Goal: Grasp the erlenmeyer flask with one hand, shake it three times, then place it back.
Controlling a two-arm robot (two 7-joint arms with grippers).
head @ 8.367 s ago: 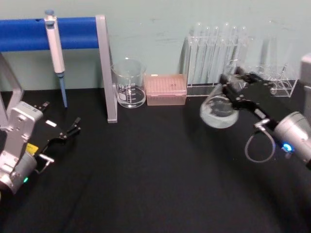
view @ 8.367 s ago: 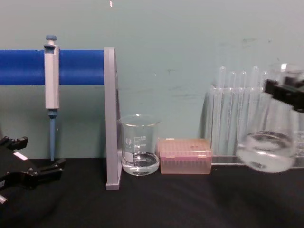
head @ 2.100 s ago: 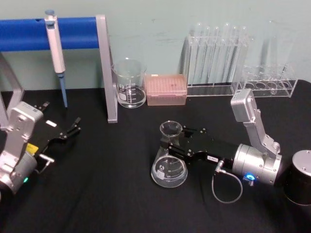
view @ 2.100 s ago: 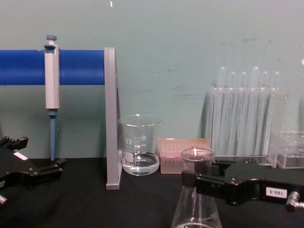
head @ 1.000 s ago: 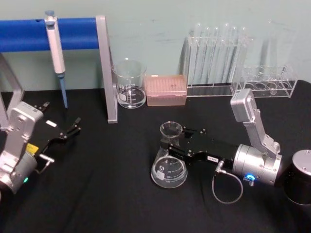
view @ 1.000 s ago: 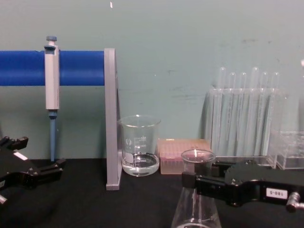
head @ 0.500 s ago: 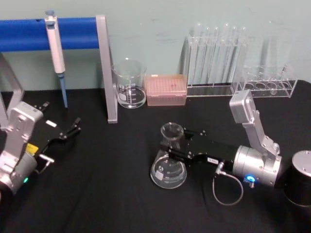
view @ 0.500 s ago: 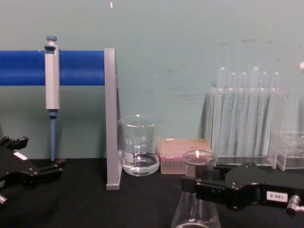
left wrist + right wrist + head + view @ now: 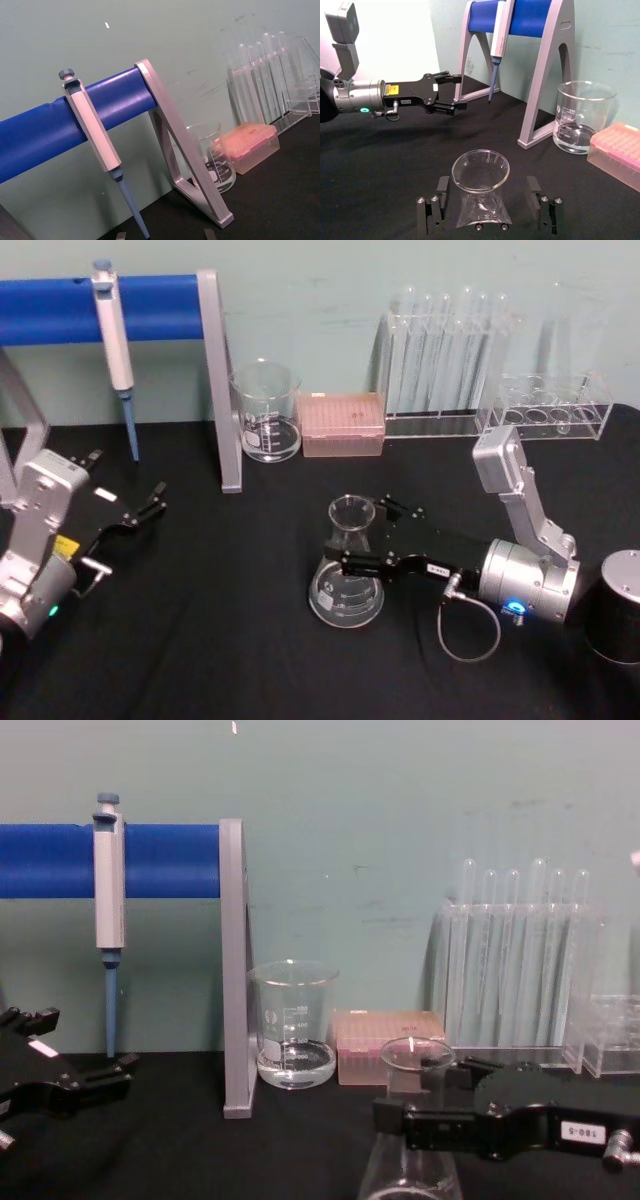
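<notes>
The erlenmeyer flask (image 9: pixel 345 588) stands upright on the black table, a little clear liquid in its wide base. My right gripper (image 9: pixel 364 534) reaches in from the right at neck height and is open. Its two fingers sit on either side of the neck with small gaps. The right wrist view shows the flask's rim (image 9: pixel 480 171) between the spread fingers (image 9: pixel 428 216). In the chest view the flask (image 9: pixel 412 1165) stands at the bottom, the right gripper (image 9: pixel 428 1097) level with its neck. My left gripper (image 9: pixel 150 503) rests open at the far left of the table, holding nothing.
A glass beaker (image 9: pixel 266 412) and a pink tip box (image 9: pixel 342 424) stand at the back. Beside them a blue-barred grey stand (image 9: pixel 219 380) holds a pipette (image 9: pixel 113 335). Racks of test tubes (image 9: pixel 450 350) line the back right. A dark cylinder (image 9: pixel 618 608) sits at the right edge.
Eight seconds ago the right gripper held the flask up by the tube racks. It then set it on the table, and in the last half second its fingers spread off the neck.
</notes>
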